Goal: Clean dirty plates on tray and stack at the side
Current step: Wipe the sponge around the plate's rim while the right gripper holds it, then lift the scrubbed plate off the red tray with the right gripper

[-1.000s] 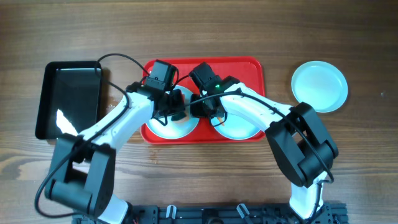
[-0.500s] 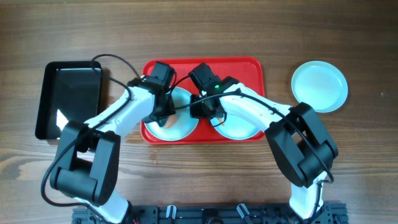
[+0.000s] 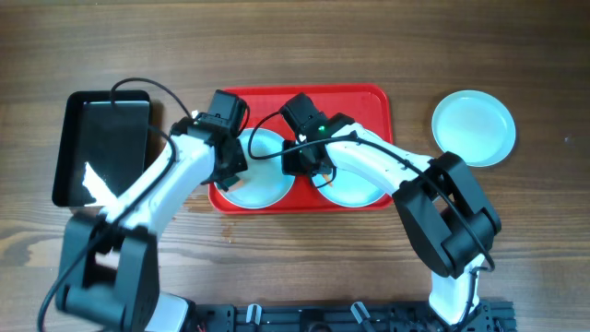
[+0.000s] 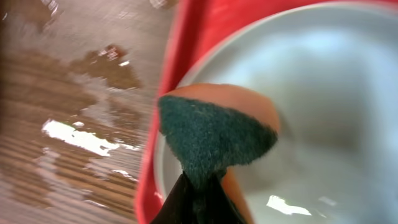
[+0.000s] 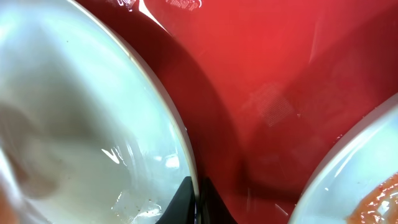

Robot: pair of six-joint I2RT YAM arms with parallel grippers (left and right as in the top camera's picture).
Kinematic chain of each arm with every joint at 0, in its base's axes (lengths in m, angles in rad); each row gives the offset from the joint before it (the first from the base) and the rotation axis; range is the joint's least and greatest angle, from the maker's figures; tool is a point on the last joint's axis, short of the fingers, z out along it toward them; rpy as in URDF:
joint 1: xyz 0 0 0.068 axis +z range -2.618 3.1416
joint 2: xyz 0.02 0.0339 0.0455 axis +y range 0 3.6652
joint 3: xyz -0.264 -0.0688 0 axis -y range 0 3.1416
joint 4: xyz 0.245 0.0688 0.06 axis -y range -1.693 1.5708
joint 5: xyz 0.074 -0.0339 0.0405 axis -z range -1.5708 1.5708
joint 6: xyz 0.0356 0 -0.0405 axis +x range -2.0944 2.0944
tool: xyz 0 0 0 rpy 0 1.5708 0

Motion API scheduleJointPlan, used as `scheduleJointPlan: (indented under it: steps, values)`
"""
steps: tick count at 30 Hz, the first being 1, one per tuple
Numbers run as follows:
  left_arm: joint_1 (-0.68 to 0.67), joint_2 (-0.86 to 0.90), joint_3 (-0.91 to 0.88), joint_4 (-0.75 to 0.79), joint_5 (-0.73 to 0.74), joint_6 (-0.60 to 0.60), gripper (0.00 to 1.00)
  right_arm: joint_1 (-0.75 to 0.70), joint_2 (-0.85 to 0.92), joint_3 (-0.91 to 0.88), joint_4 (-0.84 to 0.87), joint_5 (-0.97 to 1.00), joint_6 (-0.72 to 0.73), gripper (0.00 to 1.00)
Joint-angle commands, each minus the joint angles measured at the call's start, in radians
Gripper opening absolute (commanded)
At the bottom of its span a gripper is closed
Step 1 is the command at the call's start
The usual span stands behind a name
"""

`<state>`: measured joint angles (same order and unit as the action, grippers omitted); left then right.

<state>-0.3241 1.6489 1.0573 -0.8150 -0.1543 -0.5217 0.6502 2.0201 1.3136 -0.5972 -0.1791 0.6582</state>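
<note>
The red tray [image 3: 364, 100] holds two pale blue plates. My left gripper [image 3: 227, 168] is shut on a sponge [image 4: 211, 134], green pad facing the camera with an orange body, over the left edge of the left plate [image 3: 265, 180], which also shows in the left wrist view [image 4: 323, 106]. My right gripper [image 3: 297, 166] is shut on that plate's right rim [image 5: 186, 162]. The right plate [image 3: 355, 189] carries an orange smear [image 5: 379, 199]. A third plate [image 3: 473, 127] lies on the table to the right of the tray.
A black rectangular bin [image 3: 101, 148] sits left of the tray with something white in it. Wet patches mark the wooden table [image 4: 74, 124] beside the tray's left rim. Cables loop over the left arm.
My left gripper with the sponge has slid left across the left plate, from its middle to its left edge. The right gripper has stayed on the rim.
</note>
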Motion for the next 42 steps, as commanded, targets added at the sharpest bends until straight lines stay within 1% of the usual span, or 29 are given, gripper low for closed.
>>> scheduleJointPlan:
  steps: [1, 2, 3, 6, 8, 12, 18, 22, 26, 28, 30, 32, 36, 42]
  values:
    - [-0.057, -0.089, -0.002, 0.062, 0.137, -0.007, 0.04, -0.006, 0.014, -0.01, 0.002, 0.049, 0.006, 0.04]
    - [-0.07, -0.09, -0.002, 0.087, 0.153, -0.01, 0.04, -0.006, 0.014, -0.01, 0.002, 0.048, 0.008, 0.04]
    - [-0.099, -0.071, -0.004, 0.143, 0.162, -0.046, 0.04, -0.006, 0.014, -0.01, 0.0, 0.048, 0.007, 0.04]
    - [-0.106, -0.035, -0.004, 0.158, 0.166, -0.097, 0.04, -0.006, 0.014, -0.01, 0.001, 0.047, 0.007, 0.04]
    - [-0.107, -0.005, -0.004, 0.166, 0.182, -0.098, 0.04, -0.006, 0.014, -0.01, 0.001, 0.045, 0.007, 0.04]
    - [-0.109, 0.077, -0.004, 0.197, 0.263, -0.098, 0.04, -0.006, 0.014, -0.01, 0.001, 0.045, 0.007, 0.04]
    - [-0.111, 0.161, -0.004, 0.201, 0.282, -0.114, 0.04, -0.006, 0.014, -0.01, 0.001, 0.045, 0.007, 0.04]
    - [-0.108, 0.159, -0.004, 0.098, 0.165, -0.115, 0.04, -0.006, 0.014, -0.01, -0.004, 0.045, 0.007, 0.04]
    - [-0.095, 0.158, -0.004, -0.018, -0.027, -0.115, 0.04, -0.006, 0.014, -0.01, -0.004, 0.045, 0.006, 0.04]
    - [-0.084, 0.158, -0.004, -0.058, -0.114, -0.115, 0.04, -0.006, 0.014, -0.01, -0.005, 0.046, 0.006, 0.04]
    - [-0.07, 0.158, -0.004, -0.074, -0.165, -0.115, 0.04, -0.006, 0.014, -0.01, -0.007, 0.047, 0.006, 0.04]
    - [-0.053, 0.156, -0.004, -0.082, -0.192, -0.115, 0.04, -0.006, 0.014, -0.01, -0.007, 0.046, 0.006, 0.04]
    - [-0.014, 0.127, 0.005, -0.081, -0.195, -0.115, 0.04, -0.006, 0.014, -0.01, -0.002, 0.047, 0.006, 0.04]
    - [-0.011, 0.043, 0.062, -0.059, -0.188, -0.106, 0.04, -0.006, 0.014, -0.01, 0.018, 0.057, -0.003, 0.04]
